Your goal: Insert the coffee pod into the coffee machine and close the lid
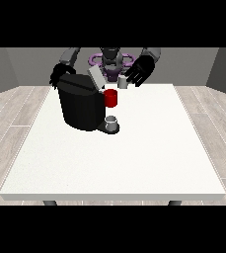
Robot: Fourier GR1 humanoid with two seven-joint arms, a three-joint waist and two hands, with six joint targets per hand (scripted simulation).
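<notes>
Black coffee machine [80, 106] on white tabletop [134, 158], grey lid [95, 76] raised. Small grey coffee pod [123, 81] behind, just beside hand at view's right [140, 70], fingers spread open. Red cup [111, 98] and grey cup [112, 122] at machine's front. Hand at view's left [58, 74] behind machine, fingers not discernible.

no readable text, labels or signs

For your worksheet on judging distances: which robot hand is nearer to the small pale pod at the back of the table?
Left. The robot hand at the view's right sits just beside the pod. The robot hand at the view's left is behind the coffee machine, farther away.
</notes>
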